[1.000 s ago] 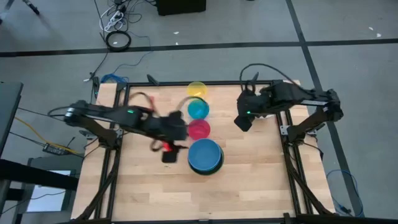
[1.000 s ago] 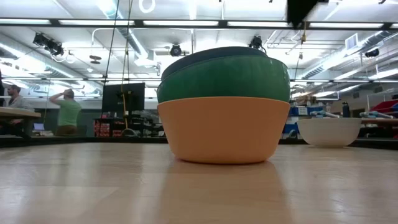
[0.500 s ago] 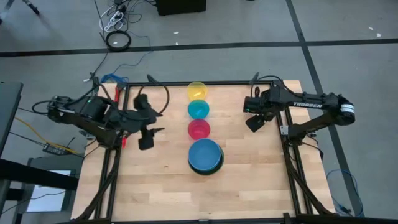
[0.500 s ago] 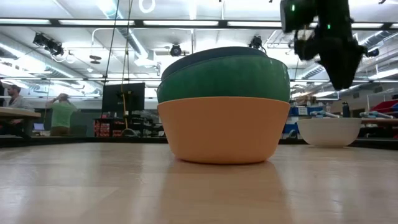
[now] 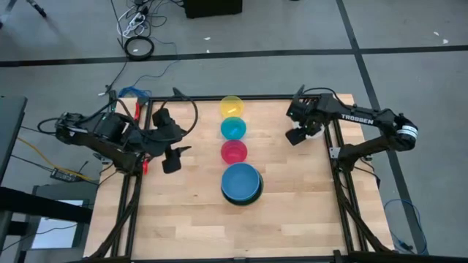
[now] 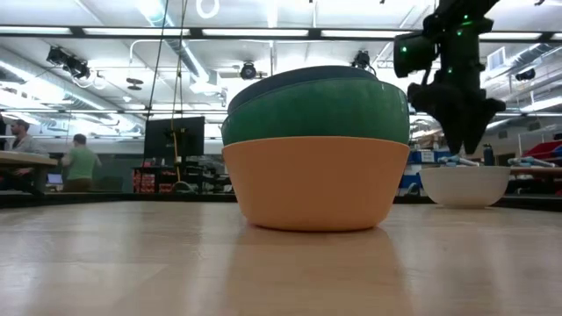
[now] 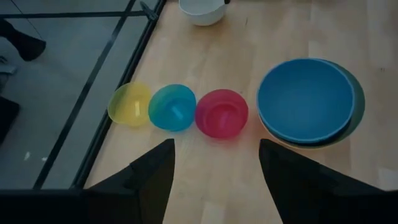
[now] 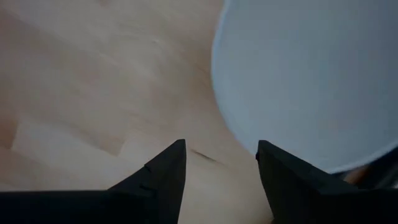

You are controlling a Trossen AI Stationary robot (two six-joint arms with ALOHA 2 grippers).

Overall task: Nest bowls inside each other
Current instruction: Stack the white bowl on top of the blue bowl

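A nested stack stands in the table's middle near part: an orange bowl [image 6: 316, 189] holds a dark green bowl [image 6: 316, 110] with a blue bowl [image 5: 240, 180] on top. Beyond it, in a row toward the far edge, the magenta bowl [image 5: 234, 152], cyan bowl [image 5: 233, 128] and yellow bowl [image 5: 231, 105] rest on their bases. A white bowl [image 6: 464, 185] sits at the far right. My right gripper [image 6: 457, 145] hangs open just above it, pointing down, beside its rim [image 8: 249, 134]. My left gripper [image 5: 173, 159] stands open at the table's left, aimed toward the row.
The light wooden tabletop [image 5: 292, 212] has bare room along its near edge and left side. Metal frame legs [image 5: 344, 183] flank both sides. In the low view, a person [image 6: 82, 164] stands in the room behind the table.
My left gripper has drawn back from beside the stack toward the table's left edge and has risen a little. My right gripper has come down and tipped to point downward, and now hangs over the white bowl. No bowl has moved.
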